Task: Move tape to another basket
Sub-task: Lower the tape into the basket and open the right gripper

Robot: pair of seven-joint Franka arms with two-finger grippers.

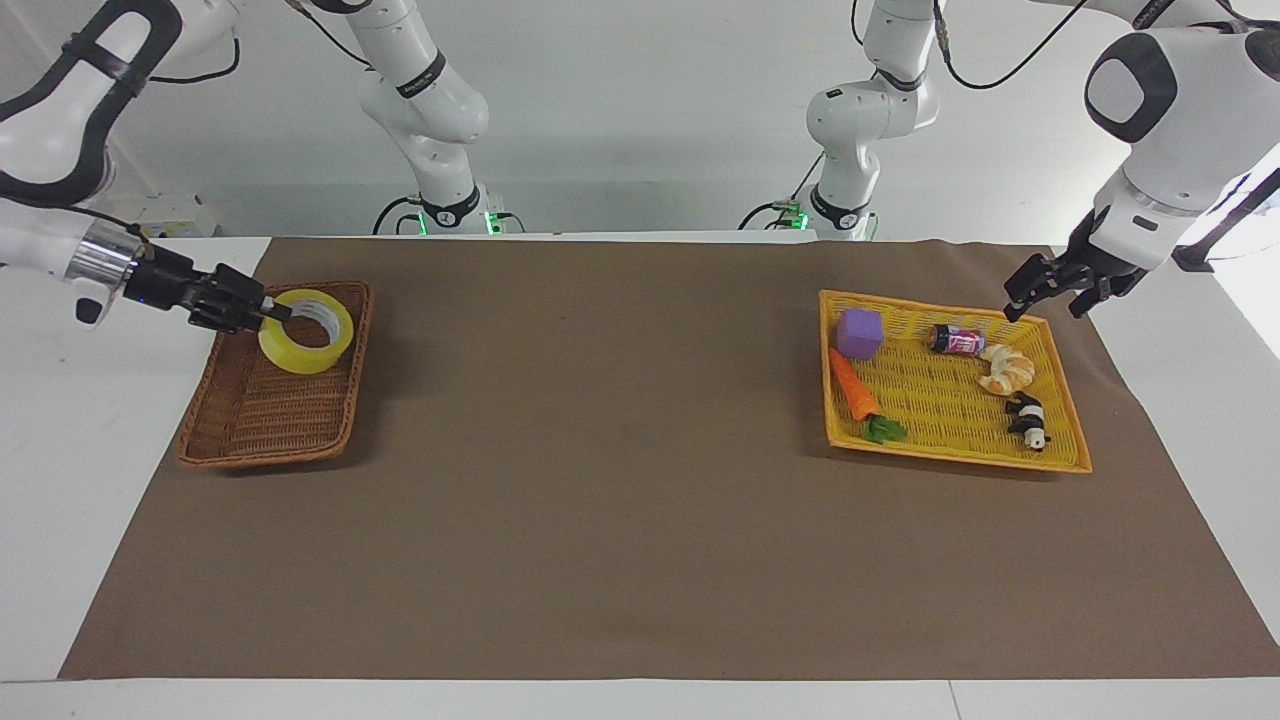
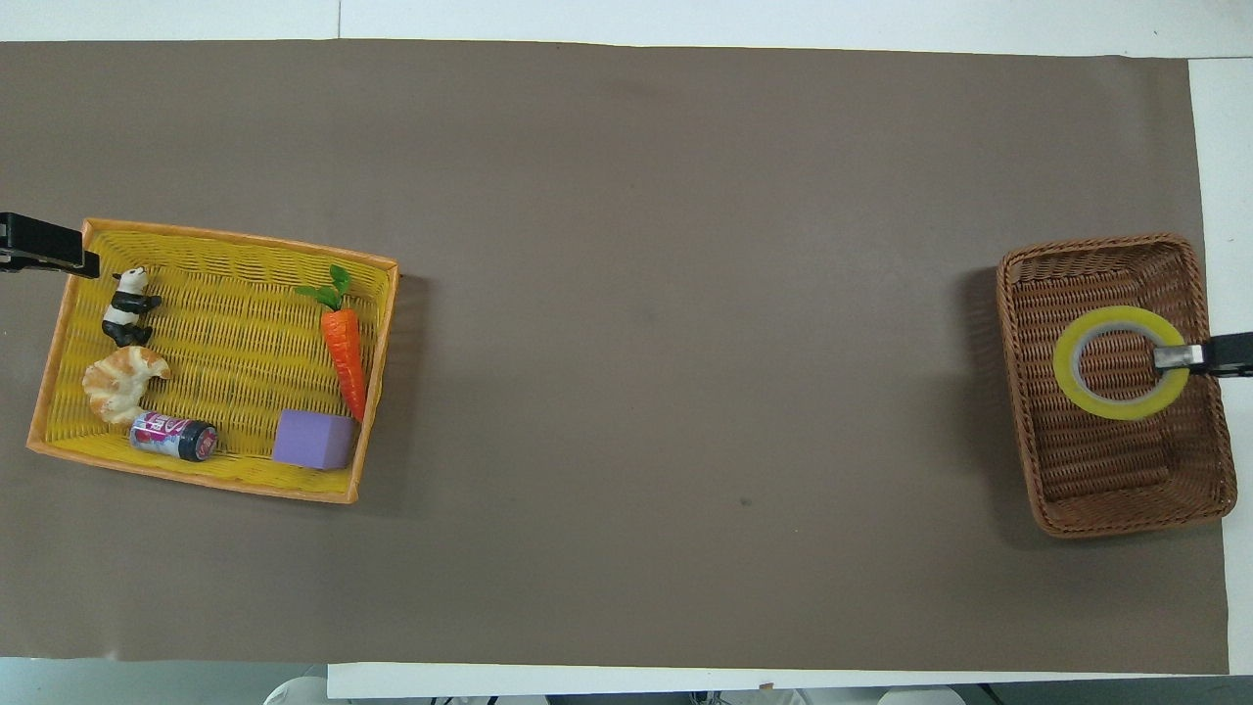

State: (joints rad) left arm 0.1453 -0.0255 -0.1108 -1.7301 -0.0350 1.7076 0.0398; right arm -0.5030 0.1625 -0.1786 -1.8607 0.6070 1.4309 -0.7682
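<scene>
Brown mat point(image 1: 620, 520): right gripper point(image 1: 268, 313) pinches tape point(image 1: 305, 345) by its wall over basket point(image 1: 262, 440), ready for release. Left gripper point(image 1: 1062, 290), fingers spread, waits beside yellow tray point(image 1: 1060, 465).

Both arms: glossy white shells, dark grey joint bands, silver wrist rings, black cables. Black grippers: right gripper point(image 1: 268, 313), left gripper point(image 1: 1052, 290). Bases lit green.

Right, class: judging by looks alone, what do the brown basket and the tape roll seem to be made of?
Basket: looks like woven wicker or rattan, matte brown; the crossing strands and braided rim show it. Tape: probably glossy translucent yellow plastic film wound on a pale inner core, perhaps card; the basket weave shows through its open middle.
</scene>
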